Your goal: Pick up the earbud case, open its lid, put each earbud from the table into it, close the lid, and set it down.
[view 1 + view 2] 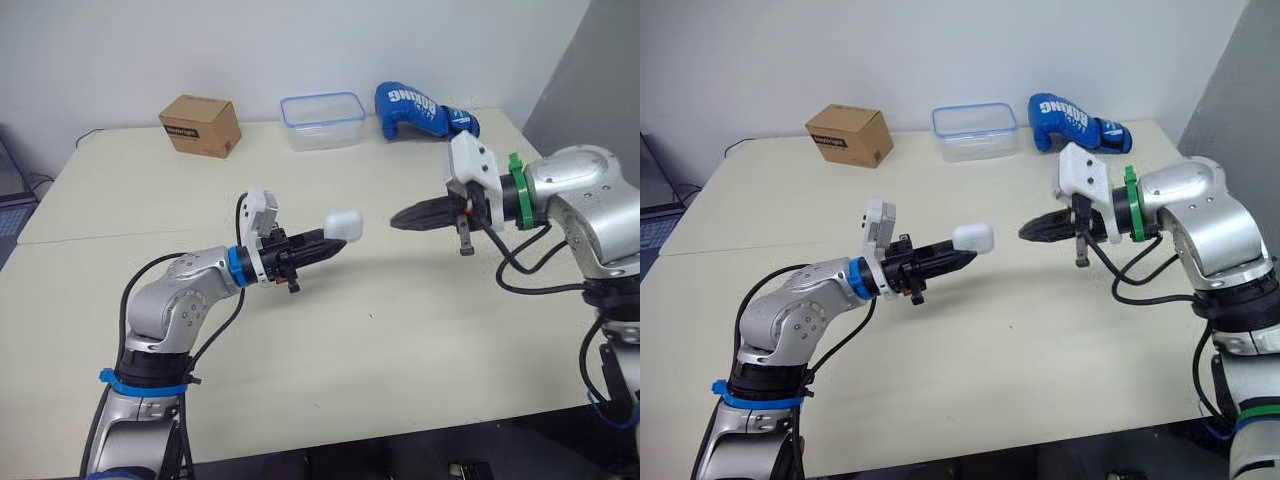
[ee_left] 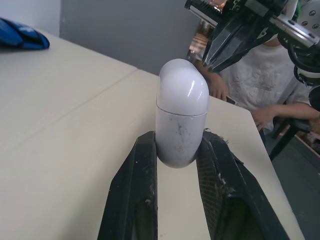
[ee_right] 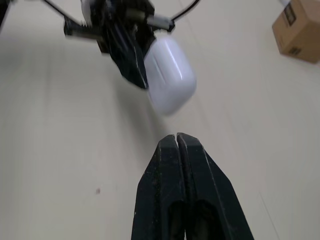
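My left gripper (image 1: 335,240) is shut on the white earbud case (image 1: 343,225), holding it above the middle of the table by its lower half. The case (image 2: 181,120) stands between the two black fingers (image 2: 135,190) with its lid closed. My right gripper (image 1: 398,217) hangs a short way to the right of the case, pointing at it, its fingertips pressed together on nothing (image 3: 176,142). The case (image 3: 169,75) lies just ahead of those tips without touching them. I see no loose earbuds on the table.
At the table's far edge stand a brown cardboard box (image 1: 200,125), a clear plastic container with a blue rim (image 1: 322,120) and a blue boxing glove (image 1: 420,110). A person in a white top (image 2: 260,80) sits beyond the table's right side.
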Controlling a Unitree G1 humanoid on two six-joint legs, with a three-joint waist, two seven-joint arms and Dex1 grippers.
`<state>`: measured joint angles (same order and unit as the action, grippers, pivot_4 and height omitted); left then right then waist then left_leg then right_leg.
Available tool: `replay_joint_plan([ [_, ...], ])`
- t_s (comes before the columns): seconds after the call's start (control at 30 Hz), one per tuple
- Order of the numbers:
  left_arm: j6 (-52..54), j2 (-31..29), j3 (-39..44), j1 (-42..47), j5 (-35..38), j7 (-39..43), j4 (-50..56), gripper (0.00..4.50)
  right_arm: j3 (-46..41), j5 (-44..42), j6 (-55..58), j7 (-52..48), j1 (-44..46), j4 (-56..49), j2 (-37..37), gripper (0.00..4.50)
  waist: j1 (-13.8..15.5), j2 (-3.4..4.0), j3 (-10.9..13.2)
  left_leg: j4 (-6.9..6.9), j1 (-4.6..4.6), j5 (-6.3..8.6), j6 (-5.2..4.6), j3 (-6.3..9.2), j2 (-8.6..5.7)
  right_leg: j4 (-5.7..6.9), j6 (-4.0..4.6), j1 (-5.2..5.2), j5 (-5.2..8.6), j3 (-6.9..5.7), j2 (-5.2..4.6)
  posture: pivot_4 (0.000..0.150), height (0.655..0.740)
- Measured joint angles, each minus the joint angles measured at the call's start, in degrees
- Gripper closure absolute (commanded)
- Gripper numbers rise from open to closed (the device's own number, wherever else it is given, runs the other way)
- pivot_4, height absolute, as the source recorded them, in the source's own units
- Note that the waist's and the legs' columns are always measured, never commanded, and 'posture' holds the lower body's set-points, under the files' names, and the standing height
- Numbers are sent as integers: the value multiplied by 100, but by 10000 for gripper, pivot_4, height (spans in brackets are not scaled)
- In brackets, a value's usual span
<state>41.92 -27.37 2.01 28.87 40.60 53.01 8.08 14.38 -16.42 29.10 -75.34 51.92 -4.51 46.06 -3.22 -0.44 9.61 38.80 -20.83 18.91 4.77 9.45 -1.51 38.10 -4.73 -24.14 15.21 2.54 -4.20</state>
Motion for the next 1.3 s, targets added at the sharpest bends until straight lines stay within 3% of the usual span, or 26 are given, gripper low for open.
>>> replay_joint_plan([
  [0.37,1623,157,337,101,661,-982,-427,37920,111,391,-575,-177,-422,-194,55,44615,4,0,0,2,-2,-1,1,4,0,-3,0,0,0,-1,0,1500,7400],
  [0.67,2780,314,221,171,689,-1434,-1105,37920,194,466,-614,-231,-665,-447,85,44615,10,-1,0,2,-2,-1,2,6,-1,-3,0,0,0,-2,0,1500,7400],
  [1.3,2753,686,-74,654,13,-1452,-2217,37920,268,818,-584,-124,-867,-400,45,44615,61,-1,-1,6,2,-2,3,5,-4,-2,0,5,0,0,-2,1500,7400],
])
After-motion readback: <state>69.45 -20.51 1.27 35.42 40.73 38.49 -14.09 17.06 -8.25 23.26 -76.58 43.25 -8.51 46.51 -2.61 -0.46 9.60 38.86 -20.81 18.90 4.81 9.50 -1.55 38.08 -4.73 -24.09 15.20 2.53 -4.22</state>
